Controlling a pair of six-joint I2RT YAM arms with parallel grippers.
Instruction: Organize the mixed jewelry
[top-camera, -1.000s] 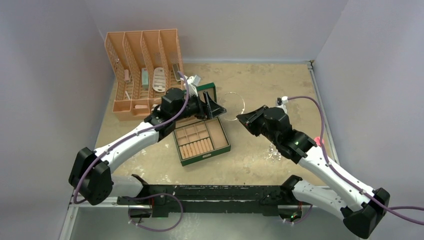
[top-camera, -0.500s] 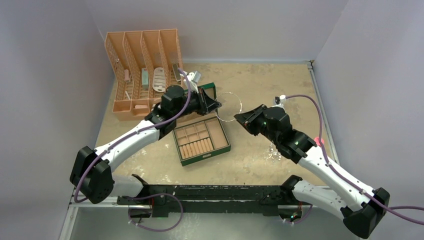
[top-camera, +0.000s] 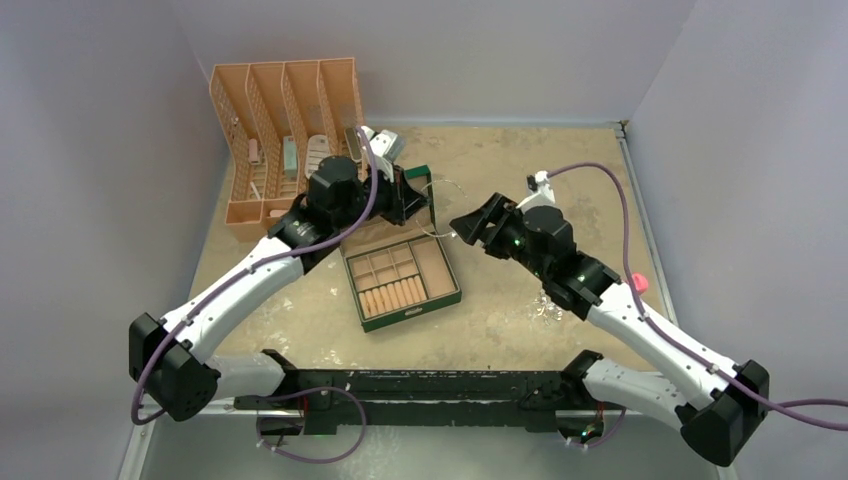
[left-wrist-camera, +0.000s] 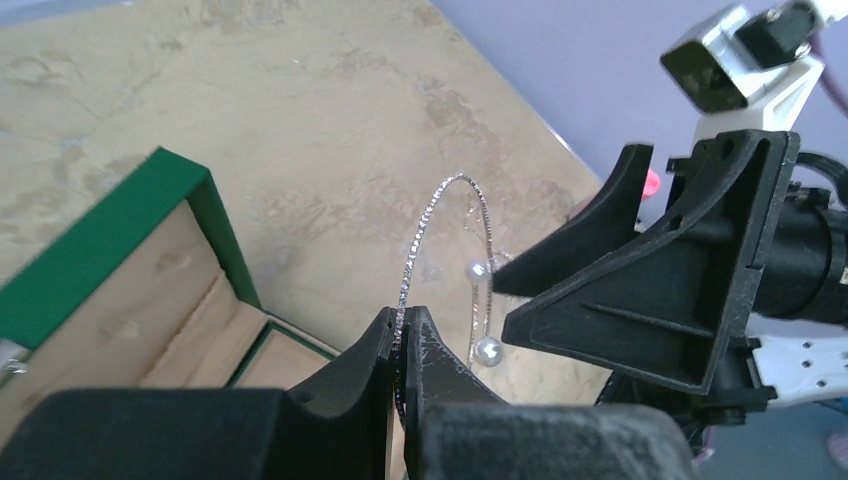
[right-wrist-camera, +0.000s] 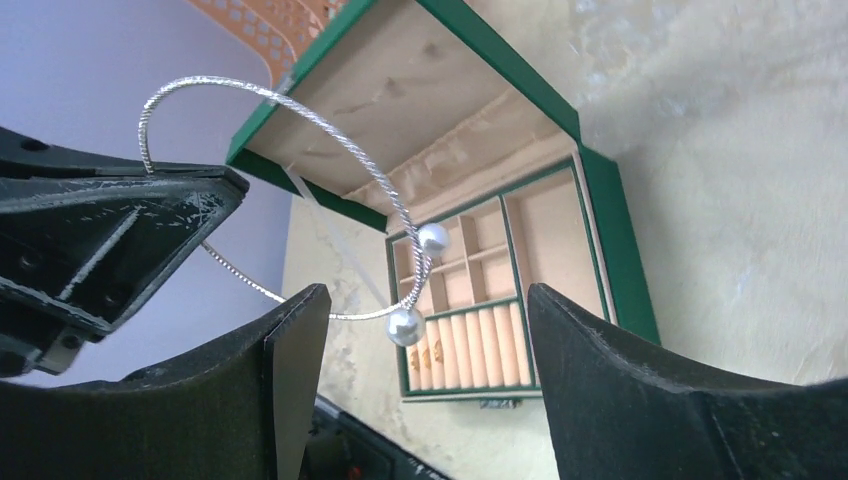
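Left wrist view has the left hand (left-wrist-camera: 401, 325) pinched shut on the thin hoop (left-wrist-camera: 458, 177). Its fingertips meet on the wire at one side, and the loop rises ahead of them, clear of the worktop (left-wrist-camera: 300, 120). The hoop's two pearl ends hang on the side away from that grip, just in front of the right hand (right-wrist-camera: 428, 300). That hand's fingers are spread wide, with the pearls in line with the gap between them; whether either finger touches the wire I cannot tell. Below both hands sits the green box (top-camera: 412, 312), lid raised. A glittering chain cluster (top-camera: 547, 310) lies on the worktop behind the right hand, beside its forearm.
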